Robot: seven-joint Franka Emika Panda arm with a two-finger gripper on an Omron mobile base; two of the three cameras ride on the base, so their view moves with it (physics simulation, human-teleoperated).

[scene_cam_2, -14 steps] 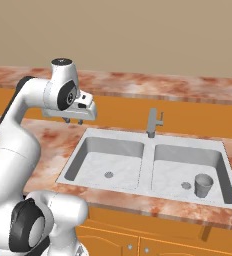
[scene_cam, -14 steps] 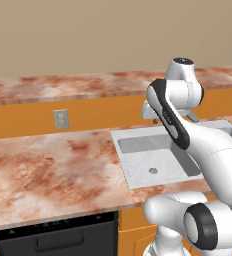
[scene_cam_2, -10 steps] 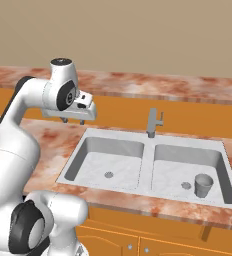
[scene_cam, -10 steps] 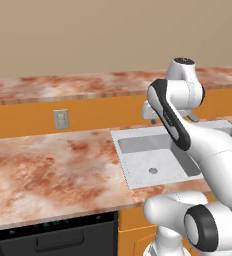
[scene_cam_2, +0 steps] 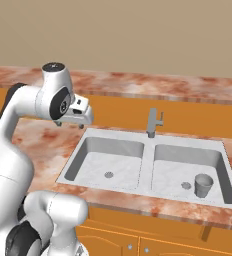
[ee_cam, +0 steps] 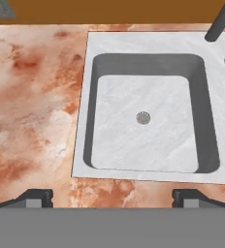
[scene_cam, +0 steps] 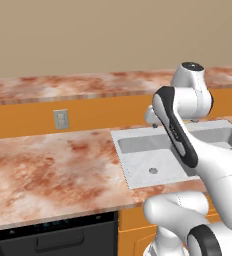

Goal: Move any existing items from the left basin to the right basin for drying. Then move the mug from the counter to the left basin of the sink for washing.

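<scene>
The grey handleless cup (scene_cam_2: pixel 203 185) stands upright in the right basin (scene_cam_2: pixel 173 170), beside its drain. The left basin (scene_cam_2: pixel 103 160) (ee_cam: pixel 143 145) holds nothing but its round drain hole (ee_cam: pixel 143 117). My gripper (ee_cam: pixel 113 199) is open, its dark fingertips (ee_cam: pixel 34 198) set wide apart with nothing between them. It hovers high over the counter (ee_cam: pixel 32 97) and the sink's front-left rim; in the right base view the gripper (scene_cam_2: pixel 77 120) hangs above the sink's left edge. No green mug is in view.
The angular grey faucet (scene_cam_2: pixel 153 122) rises at the sink's back centre. A wall outlet (scene_cam: pixel 61 119) sits on the orange backsplash left of the sink. A dark dishwasher front (scene_cam: pixel 53 237) lies under the counter (scene_cam: pixel 53 165). My arm's links (scene_cam: pixel 180 130) block part of the sink.
The hand has drifted slightly left and a little lower near the sink's left edge. The cup and everything else stayed put.
</scene>
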